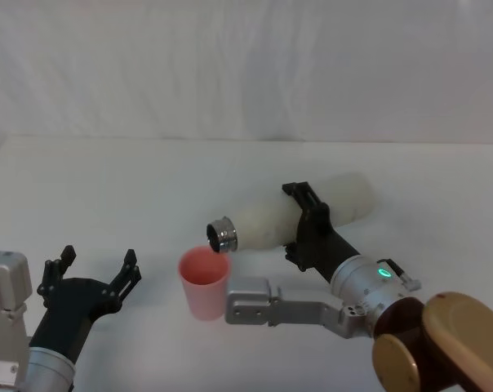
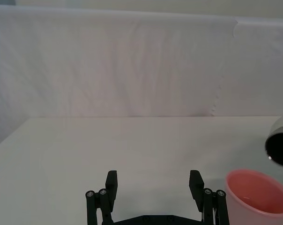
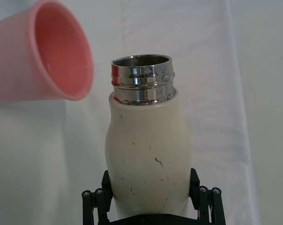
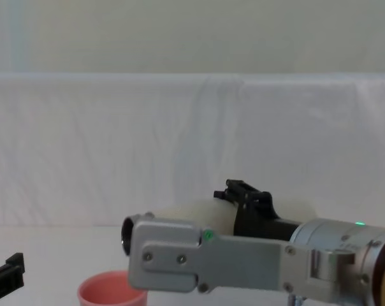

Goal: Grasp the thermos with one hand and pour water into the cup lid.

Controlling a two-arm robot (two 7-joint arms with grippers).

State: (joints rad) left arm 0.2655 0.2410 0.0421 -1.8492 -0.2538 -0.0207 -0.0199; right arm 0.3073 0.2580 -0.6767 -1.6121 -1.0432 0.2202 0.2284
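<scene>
So the right gripper (image 1: pixel 305 224) is clamped around the middle of the thermos (image 1: pixel 295 214), holding it up off the white table (image 1: pixel 108 188) and tipped nearly flat on its side. The shiny steel neck (image 1: pixel 223 235) points toward the robot's left and sits just above the far rim of the cup lid (image 1: pixel 204 282). That little pink cup stands upright on the table near the front, roughly in the middle, between the two arms. From the right wrist camera you can see the fingers (image 3: pixel 100 199) pressed against both sides of the cream body, with water droplets on the threaded neck (image 3: pixel 142 79) and the cup lid (image 3: pixel 52 54) just beside the opening. The left gripper (image 1: pixel 95 273) rests low at the front left with its fingers spread wide and nothing between them, near the cup but not touching it.
</scene>
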